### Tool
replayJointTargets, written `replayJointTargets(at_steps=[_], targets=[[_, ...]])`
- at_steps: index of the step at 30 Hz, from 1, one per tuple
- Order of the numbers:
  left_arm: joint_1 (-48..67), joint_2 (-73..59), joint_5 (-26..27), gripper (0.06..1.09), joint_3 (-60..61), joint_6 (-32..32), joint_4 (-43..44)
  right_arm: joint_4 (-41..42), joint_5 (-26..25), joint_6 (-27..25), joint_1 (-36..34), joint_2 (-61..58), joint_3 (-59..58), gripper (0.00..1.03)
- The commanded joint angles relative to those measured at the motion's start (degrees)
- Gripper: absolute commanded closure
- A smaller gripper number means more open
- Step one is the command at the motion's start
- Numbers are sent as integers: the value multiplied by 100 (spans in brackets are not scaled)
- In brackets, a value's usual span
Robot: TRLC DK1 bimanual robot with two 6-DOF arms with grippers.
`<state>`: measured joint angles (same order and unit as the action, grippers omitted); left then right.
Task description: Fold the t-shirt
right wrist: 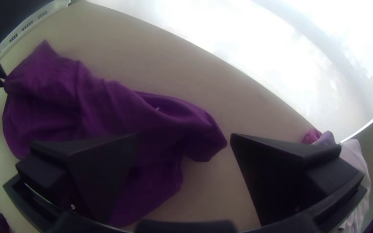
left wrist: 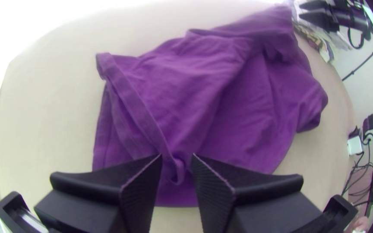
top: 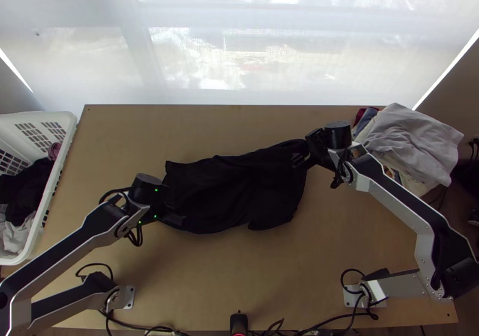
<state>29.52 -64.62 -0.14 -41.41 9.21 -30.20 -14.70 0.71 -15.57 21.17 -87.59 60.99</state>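
We note T-shirt [top: 239, 186] rumpled on counter [top: 269, 288], btwn L hand [left wrist: 177, 156] and R hand [right wrist: 185, 137], long axis approx. hand to hand. Both released, fingers apart. Tapered end [right wrist: 208, 140] nearer R; we'd judge grip req'd there.

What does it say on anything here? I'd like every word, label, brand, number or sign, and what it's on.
I can read no text here.
T-shirt: one tiny pale mark, too small to tell whether it is a label.
White basket and clothes heap: nothing legible.
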Motion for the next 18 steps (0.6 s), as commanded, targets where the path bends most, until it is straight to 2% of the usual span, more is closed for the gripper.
replayJointTargets(at_steps=[1, 8, 18], targets=[[-939, -473, -3, 50, -834, 37, -57, -86, -10, 213, 72, 454, -219, 4], [-1651, -1809, 5, 49, -1511, 309, 260, -191, -10, 283, 177, 814, -492, 4], [-1168, -2705, 5, 49, -2363, 757, -21, -253, -27, 221, 335, 875, -536, 4]])
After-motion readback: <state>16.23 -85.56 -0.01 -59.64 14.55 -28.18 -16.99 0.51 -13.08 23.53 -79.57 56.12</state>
